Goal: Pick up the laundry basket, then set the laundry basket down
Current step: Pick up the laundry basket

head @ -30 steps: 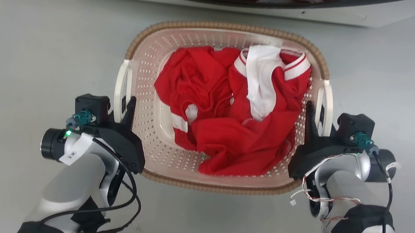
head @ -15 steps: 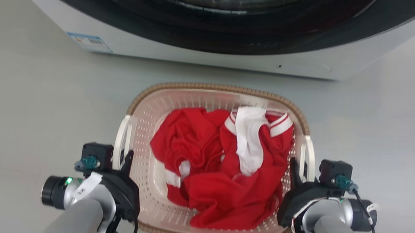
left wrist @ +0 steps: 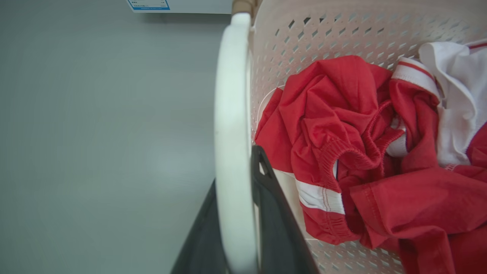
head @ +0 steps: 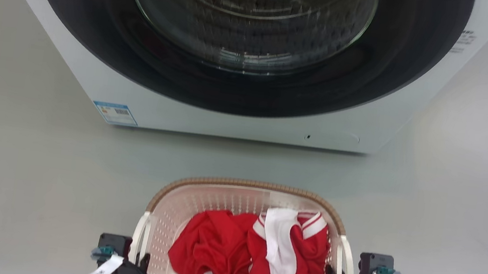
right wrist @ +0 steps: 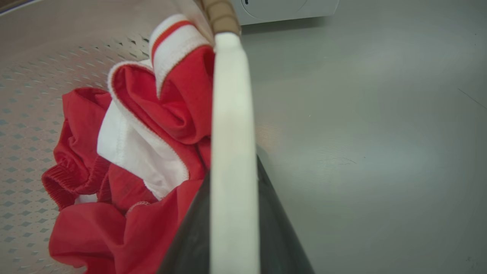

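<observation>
The left pincer (left wrist: 236,171) and right pincer (right wrist: 233,167) each squeeze a white handle (left wrist: 232,95) of the laundry basket (head: 249,187) between them. Lifting looks started; putting it down is left.

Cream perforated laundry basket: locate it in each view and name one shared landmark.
Head view: cream perforated plastic laundry basket, bottom centre, before the white washing machine.
Left wrist view: white left handle up the middle, wall at right.
Right wrist view: white right handle up the middle, wall at left.
Shared landmark: crumpled red garment inside.
</observation>
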Robot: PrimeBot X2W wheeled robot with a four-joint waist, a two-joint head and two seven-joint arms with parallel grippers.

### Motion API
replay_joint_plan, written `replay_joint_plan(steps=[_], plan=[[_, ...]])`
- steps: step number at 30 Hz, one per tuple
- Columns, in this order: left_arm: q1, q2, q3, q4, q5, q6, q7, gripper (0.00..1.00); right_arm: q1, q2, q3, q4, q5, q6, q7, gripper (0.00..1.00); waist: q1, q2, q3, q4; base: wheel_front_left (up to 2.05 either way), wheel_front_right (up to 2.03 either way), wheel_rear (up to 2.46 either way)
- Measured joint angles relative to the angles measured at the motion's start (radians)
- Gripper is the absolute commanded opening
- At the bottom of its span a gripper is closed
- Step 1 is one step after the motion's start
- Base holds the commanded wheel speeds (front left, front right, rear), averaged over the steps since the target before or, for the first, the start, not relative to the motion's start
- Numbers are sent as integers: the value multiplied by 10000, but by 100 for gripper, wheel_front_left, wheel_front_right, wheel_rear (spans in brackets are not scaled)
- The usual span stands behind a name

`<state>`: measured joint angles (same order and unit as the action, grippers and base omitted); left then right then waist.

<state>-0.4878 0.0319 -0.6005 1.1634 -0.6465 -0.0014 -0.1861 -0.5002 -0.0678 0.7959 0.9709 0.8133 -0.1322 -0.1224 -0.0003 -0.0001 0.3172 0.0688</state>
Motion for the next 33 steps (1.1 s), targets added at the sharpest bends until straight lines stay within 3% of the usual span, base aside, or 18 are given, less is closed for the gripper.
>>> replay_joint_plan(steps=[18, 33], plan=[[1508, 69, -683, 138, -568, 0, 729, 0, 1465, 0, 1039, -29, 1559, -13, 872, 0, 1, 0, -2324, 63, 0, 0, 0], [1857, 136, -959, 148, -890, 15, 1095, 0, 1684, -15, 1630, -31, 2280, -86, 1126, 0, 3, 0, -2973, 12, 0, 0, 0]])
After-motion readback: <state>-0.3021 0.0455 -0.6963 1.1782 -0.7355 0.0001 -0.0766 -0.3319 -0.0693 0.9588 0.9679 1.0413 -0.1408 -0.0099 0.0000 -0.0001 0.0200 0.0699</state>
